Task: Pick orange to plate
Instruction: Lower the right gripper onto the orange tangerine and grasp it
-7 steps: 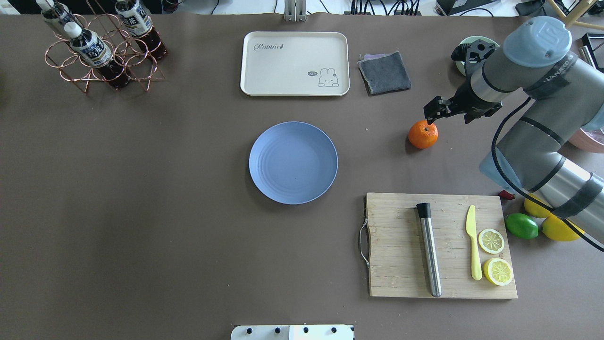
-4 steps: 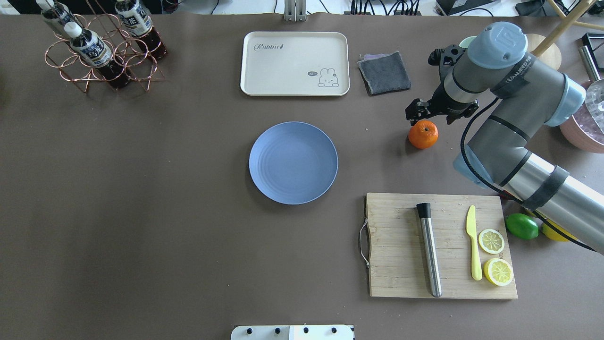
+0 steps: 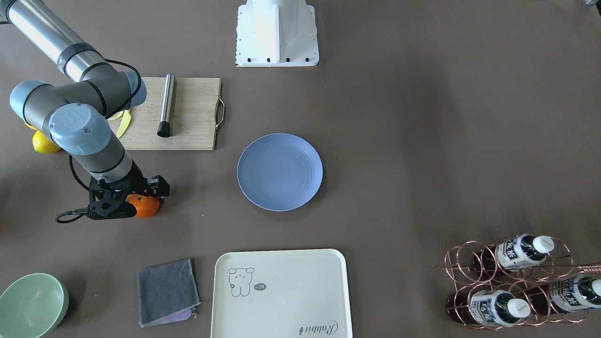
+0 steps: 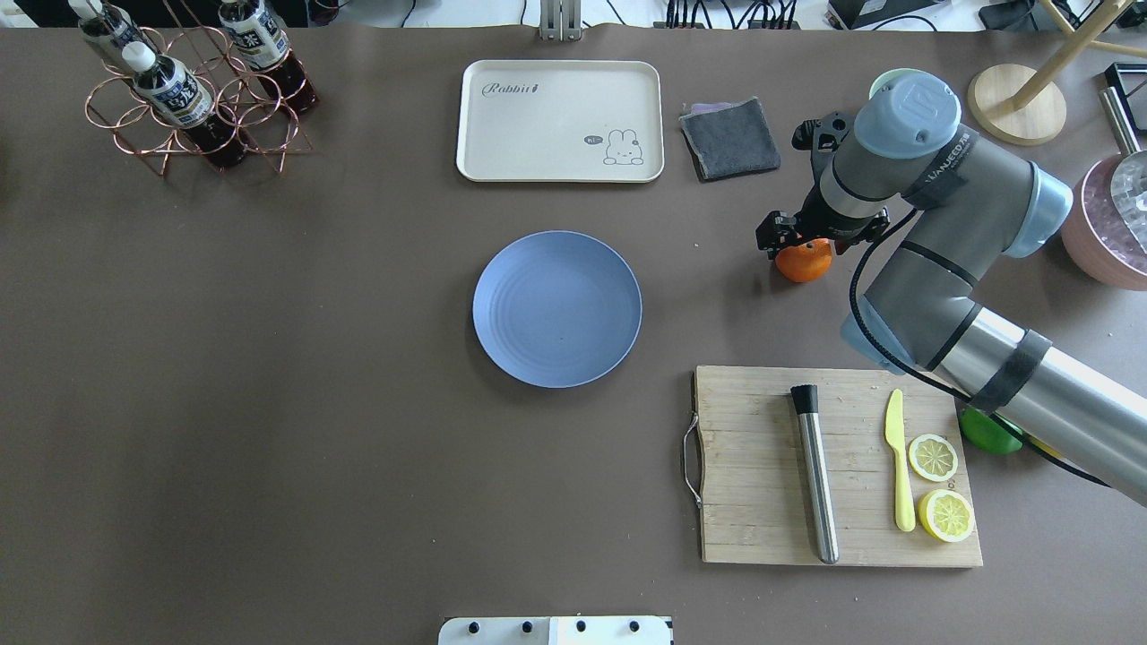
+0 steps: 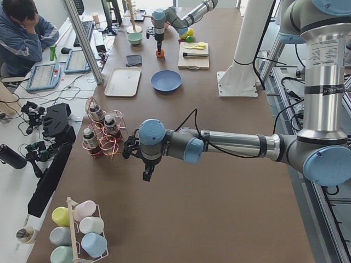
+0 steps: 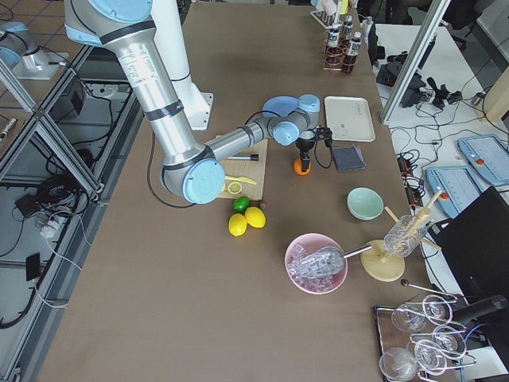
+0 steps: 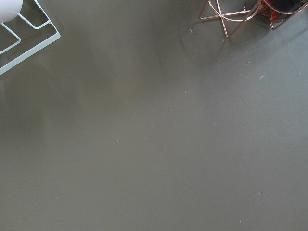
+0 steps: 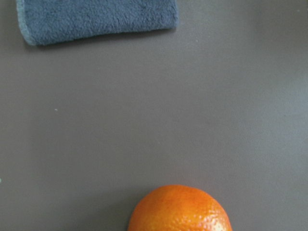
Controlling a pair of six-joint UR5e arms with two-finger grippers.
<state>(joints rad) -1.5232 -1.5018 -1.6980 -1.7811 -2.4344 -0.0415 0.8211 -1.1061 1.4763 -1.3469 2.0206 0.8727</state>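
Observation:
The orange [image 4: 806, 263] rests on the brown table, right of the blue-lavender plate [image 4: 556, 309] and well apart from it. My right gripper [image 4: 781, 240] hangs open directly over the orange, its black fingers straddling the fruit's top and hiding part of it. From the front, the orange [image 3: 145, 207] peeks out under that gripper [image 3: 151, 196], and the plate [image 3: 280, 171] lies bare. In the right wrist view the orange [image 8: 179, 209] fills the bottom edge. My left gripper [image 5: 147, 174] shows only in the left side view, high over bare table, and I cannot tell its state.
A wooden cutting board [image 4: 762, 466] with a steel rod, a yellow knife and lemon halves lies near the orange. A grey cloth [image 4: 729, 137] and a cream tray [image 4: 560, 121] sit behind. A lime [image 4: 986, 432], a pink bowl [image 4: 1107, 237] and a bottle rack [image 4: 193, 90] stand further off.
My right arm has swung left and lowered, bringing the gripper from beside the orange's right to directly over it. The orange and plate have not moved.

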